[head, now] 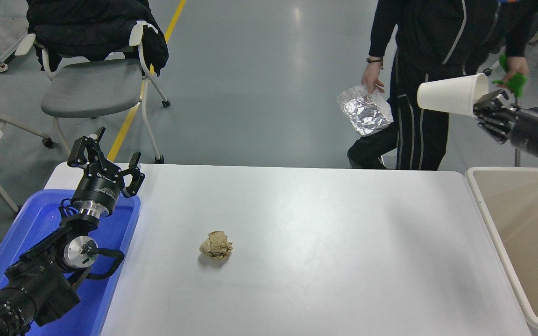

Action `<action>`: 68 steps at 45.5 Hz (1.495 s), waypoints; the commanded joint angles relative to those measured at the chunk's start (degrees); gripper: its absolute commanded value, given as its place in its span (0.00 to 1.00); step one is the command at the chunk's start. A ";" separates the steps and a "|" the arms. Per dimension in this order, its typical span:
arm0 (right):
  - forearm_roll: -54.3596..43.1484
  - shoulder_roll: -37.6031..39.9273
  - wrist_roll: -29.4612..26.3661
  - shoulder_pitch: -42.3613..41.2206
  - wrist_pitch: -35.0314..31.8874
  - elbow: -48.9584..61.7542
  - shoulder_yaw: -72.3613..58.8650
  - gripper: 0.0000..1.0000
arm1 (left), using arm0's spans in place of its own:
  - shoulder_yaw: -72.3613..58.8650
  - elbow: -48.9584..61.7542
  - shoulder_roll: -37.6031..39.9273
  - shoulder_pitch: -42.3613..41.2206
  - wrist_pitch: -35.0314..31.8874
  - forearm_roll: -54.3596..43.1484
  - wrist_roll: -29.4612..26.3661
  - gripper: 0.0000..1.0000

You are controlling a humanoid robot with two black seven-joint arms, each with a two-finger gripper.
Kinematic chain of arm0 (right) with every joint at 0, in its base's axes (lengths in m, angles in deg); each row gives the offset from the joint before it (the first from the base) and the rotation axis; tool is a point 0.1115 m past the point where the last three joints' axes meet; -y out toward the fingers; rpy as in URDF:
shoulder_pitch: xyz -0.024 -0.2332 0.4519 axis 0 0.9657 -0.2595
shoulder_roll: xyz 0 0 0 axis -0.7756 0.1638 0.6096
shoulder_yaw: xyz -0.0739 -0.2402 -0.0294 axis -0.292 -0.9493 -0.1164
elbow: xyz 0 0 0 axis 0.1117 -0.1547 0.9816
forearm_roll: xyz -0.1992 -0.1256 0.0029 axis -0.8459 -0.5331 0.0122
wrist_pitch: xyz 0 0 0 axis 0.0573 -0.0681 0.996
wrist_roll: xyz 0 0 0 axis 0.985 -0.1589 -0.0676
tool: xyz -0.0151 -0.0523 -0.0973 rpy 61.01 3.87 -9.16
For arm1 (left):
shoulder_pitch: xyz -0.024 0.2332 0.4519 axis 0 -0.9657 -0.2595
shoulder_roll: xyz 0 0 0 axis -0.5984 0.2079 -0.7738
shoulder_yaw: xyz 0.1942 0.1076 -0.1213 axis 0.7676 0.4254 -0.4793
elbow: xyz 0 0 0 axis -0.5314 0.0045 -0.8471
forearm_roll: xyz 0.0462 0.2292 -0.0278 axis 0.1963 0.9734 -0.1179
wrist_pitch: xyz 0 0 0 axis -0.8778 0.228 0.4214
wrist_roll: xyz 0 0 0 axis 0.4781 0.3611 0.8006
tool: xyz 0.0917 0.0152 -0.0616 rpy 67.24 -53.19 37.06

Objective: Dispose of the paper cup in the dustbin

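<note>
The white paper cup (451, 95) lies on its side in the air, high at the upper right, its bottom pointing left. My right gripper (484, 103) is shut on the cup's rim and holds it well above the table's far right corner. The beige dustbin (487, 219) stands at the table's right edge, below and a little right of the cup; its inside looks bare. My left gripper (105, 161) is open and parked above the blue tray at the lower left.
A crumpled brown paper ball (215, 245) lies on the white table (325, 242). A blue tray (40, 219) sits under the left arm. A person (437, 56) stands close behind the held cup with a foil tray (364, 111) and a green-handled tool.
</note>
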 commanded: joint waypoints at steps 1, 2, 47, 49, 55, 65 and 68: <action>4.75 -0.50 -0.43 8.99 -0.42 17.15 0.56 0.00 | 0.00 0.01 0.03 0.00 0.00 0.01 0.04 1.00; 5.10 -1.03 -0.52 10.04 -0.42 19.00 0.56 0.00 | 0.00 0.01 0.03 0.00 0.00 0.01 0.04 1.00; 8.53 -19.14 -30.49 24.73 13.99 31.06 -0.06 0.00 | 0.00 0.01 0.03 0.00 0.00 0.01 -0.05 1.00; 8.62 -19.49 -30.49 24.90 14.26 31.06 -0.14 0.00 | 0.00 0.01 0.03 0.00 0.00 0.01 -0.05 1.00; 8.70 -20.81 -30.49 25.34 14.70 31.06 0.03 0.00 | 0.00 0.01 0.03 0.00 0.00 0.01 -0.05 1.00; 8.79 -21.16 -30.49 25.35 14.79 31.06 0.38 0.00 | 0.00 0.01 0.03 0.00 0.00 0.01 -0.05 1.00; 8.88 -21.16 -30.49 25.26 15.66 31.14 0.47 0.00 | 0.00 0.01 0.03 0.00 0.00 0.01 -0.05 1.00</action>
